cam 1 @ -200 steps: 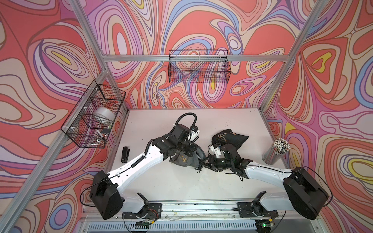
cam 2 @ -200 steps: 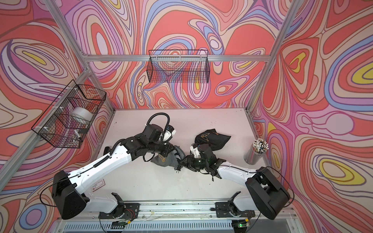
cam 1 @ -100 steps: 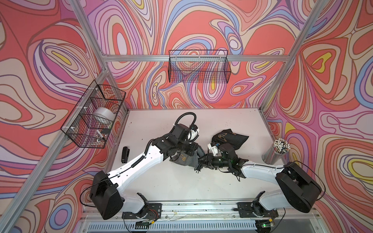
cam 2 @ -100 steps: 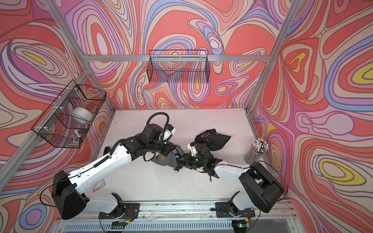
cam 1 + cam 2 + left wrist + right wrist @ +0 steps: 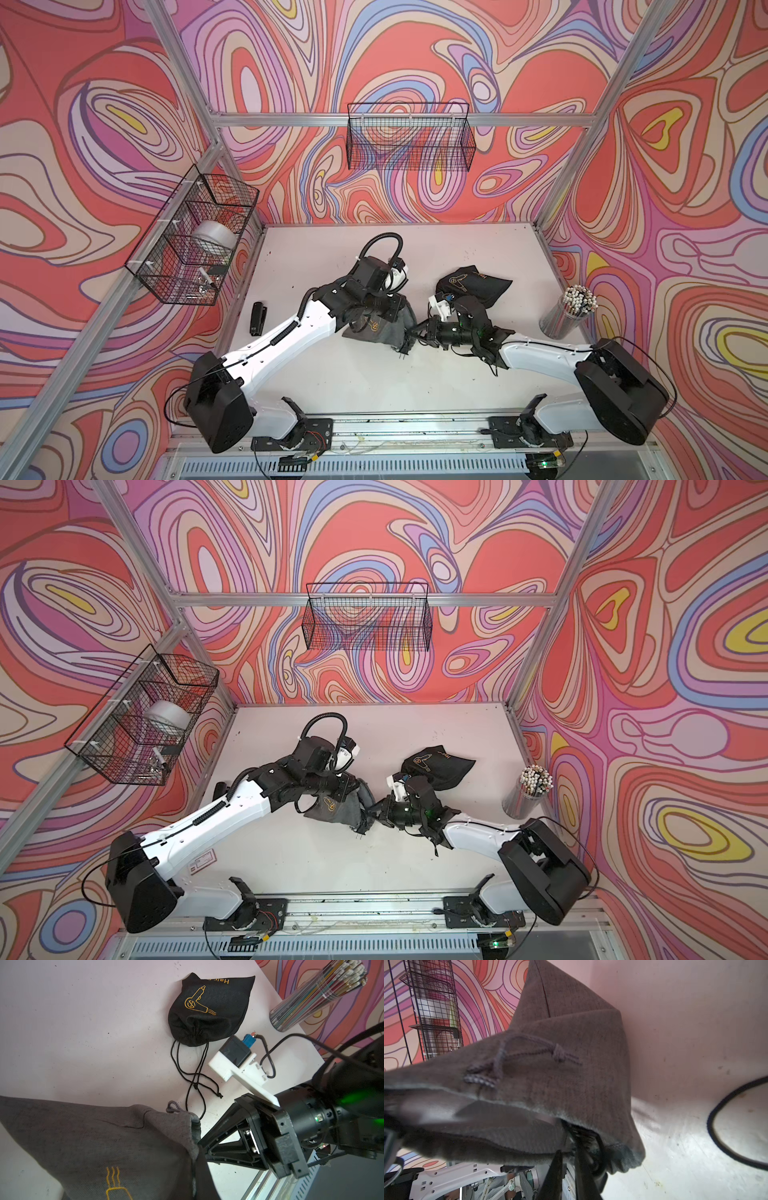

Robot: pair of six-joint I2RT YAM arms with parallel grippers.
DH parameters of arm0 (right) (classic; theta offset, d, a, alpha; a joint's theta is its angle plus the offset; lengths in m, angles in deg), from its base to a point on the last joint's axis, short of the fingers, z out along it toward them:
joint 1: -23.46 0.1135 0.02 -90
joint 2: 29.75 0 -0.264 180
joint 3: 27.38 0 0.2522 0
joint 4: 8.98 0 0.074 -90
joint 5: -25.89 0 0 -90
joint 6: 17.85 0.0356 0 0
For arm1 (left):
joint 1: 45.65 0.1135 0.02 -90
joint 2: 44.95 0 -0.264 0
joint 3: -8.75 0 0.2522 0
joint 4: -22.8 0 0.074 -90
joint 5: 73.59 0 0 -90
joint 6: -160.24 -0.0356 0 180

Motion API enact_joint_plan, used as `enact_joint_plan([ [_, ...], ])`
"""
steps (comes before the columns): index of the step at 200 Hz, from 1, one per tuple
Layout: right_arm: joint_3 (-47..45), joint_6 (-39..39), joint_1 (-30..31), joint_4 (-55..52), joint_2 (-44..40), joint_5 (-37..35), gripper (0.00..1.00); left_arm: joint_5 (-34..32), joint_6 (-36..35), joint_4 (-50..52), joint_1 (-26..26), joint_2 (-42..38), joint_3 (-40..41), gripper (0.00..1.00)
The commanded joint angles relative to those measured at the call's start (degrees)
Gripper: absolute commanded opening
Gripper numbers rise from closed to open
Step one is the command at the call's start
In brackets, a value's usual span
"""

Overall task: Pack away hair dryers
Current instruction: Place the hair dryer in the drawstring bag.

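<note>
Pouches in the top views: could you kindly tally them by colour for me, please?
Grey pouch: 1
Black pouch: 1
Total: 2

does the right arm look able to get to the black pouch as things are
Likely not yet: the right gripper looks pinched on the rim of the grey pouch. The black pouch lies close behind its wrist, nothing between.
</note>
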Motion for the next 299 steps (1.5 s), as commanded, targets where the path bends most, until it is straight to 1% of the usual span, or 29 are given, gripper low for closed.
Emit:
enact_joint_plan([
  [1,0.59,0.1,0.33,0.39,-0.9,1.1,0.13,0.32,-1.35,-0.89,0.41,-1.91,0.38,0.0],
  [70,3.56,0.36,0.05,-2.42,-1.24,2.71,0.08,3.64,-4.43,0.56,0.41,-3.92,5.42,0.0],
  [92,4.72,0.58,-0.57,-3.28,-1.16,3.53,0.05,5.41,-5.5,1.73,0.32,-3.84,6.38,0.0],
  [122,6.07,0.15,-1.73,-4.78,-1.41,4.6,0.04,6.84,-7.06,2.77,0.04,-3.99,7.24,0.0],
  [168,7.94,0.83,-3.06,-5.12,-0.08,6.27,0.01,7.01,-9.06,4.06,-2.62,-3.36,7.87,0.0],
  [182,8.19,1.26,-3.18,-4.1,0.41,6.88,0.01,5.74,-9.32,4.42,-3.68,-2.66,7.69,0.0],
  [198,8.19,0.27,-3.07,-5.26,0.26,7.59,0.06,2.87,-8.19,4.49,-3.79,-2.43,7.42,0.0],
  [214,7.66,-3.86,-3.03,-13.06,-1.38,6.29,0.1,0.4,-7.3,4.06,-3.72,-2.73,6.88,0.0],
  [240,2.46,-7.09,-3.11,-19.04,-5.47,4.8,0.24,-0.54,-6.75,4.69,-3.68,-2.31,5.11,0.01],
  [256,-1.54,-6.47,-3.04,-18.67,-8.73,3.32,0.32,-0.81,-5.8,4.67,-3.55,-1.86,4.52,0.01],
  [282,-4.06,-7.29,-2.36,-18.85,-11.1,1.58,0.33,-0.59,-4.09,3.79,-3.15,-1.66,4.38,0.02],
  [299,-4.11,-7.59,-0.42,-17.42,-10.85,0.74,0.33,-0.27,-3.49,3.75,-3.02,-1.56,3.95,0.03],
])
